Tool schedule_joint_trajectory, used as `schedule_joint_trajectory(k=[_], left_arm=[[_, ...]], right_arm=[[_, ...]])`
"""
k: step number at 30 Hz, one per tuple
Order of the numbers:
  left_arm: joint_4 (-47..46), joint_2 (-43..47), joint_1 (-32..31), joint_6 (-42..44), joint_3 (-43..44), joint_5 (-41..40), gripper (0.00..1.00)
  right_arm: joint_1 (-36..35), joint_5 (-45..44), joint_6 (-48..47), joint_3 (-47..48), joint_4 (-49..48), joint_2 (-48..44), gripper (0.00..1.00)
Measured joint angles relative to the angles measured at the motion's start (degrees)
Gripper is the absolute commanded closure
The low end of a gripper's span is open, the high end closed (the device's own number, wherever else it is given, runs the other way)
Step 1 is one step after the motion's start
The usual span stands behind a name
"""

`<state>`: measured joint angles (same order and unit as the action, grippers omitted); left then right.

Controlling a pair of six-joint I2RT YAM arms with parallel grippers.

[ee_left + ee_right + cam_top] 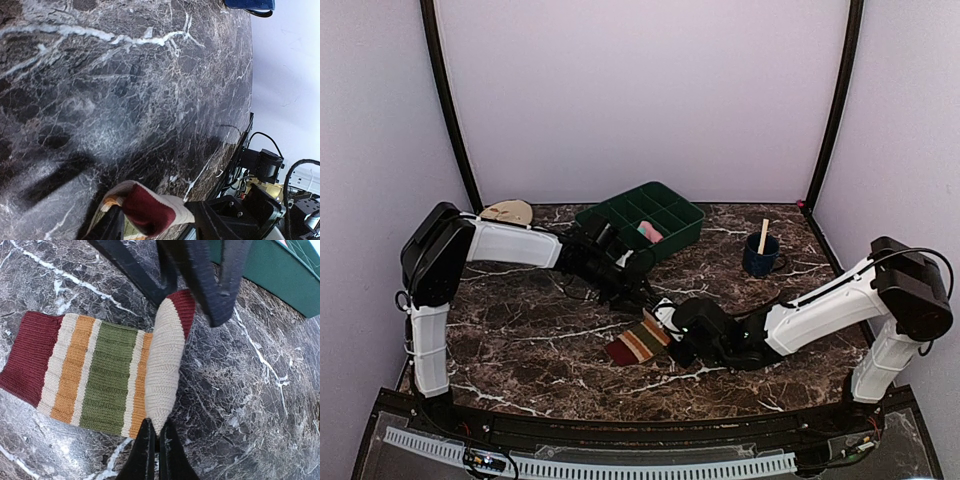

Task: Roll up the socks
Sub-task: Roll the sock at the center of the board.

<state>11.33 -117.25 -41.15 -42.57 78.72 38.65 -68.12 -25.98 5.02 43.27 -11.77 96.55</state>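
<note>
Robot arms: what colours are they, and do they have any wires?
The left arm and the right arm both have smooth white tube parts joined by chunky black joints. Their fingers are black, thin and pointed. A thin black cable loops over the right arm's big black joint.

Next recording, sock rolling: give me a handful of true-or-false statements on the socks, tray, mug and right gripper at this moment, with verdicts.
1. The striped sock lies on the table, outside the green tray. True.
2. The pink sock lies on the table beside it. False: it sits in the tray.
3. The right gripper is wide open. False: its jaws are closed together at the edge of the sock's folded end.
4. A stick stands in the blue mug. True.
5. The striped sock is fully rolled. False: only one end is folded over; the rest lies flat.
</note>
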Motion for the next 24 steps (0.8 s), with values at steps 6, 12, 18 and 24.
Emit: schedule_joint_trajectory(k=[6,12,18,24], left_arm=[[1.01,-0.63,0.0,-0.09,0.85,0.92,0.49],[3.28,-1.2,-0.66,0.37,0.85,1.36,0.55],[4.22,-1.25,-0.92,1.07,0.85,1.27,0.68],[4.2,-1.25,-0.92,1.42,0.83,1.14,0.76]], right_arm=[[-0.52,-0.07,-0.26,0.02,0.0,0.15,1.0],[-0.61,-0.68,-0.28,0.02,-0.02,0.44,1.0],[-0.96,-0.87,-0.37,0.39,-0.02,1.11,1.0],[-1.14,-1.05,-0.48,0.72,-0.02,1.36,1.0]])
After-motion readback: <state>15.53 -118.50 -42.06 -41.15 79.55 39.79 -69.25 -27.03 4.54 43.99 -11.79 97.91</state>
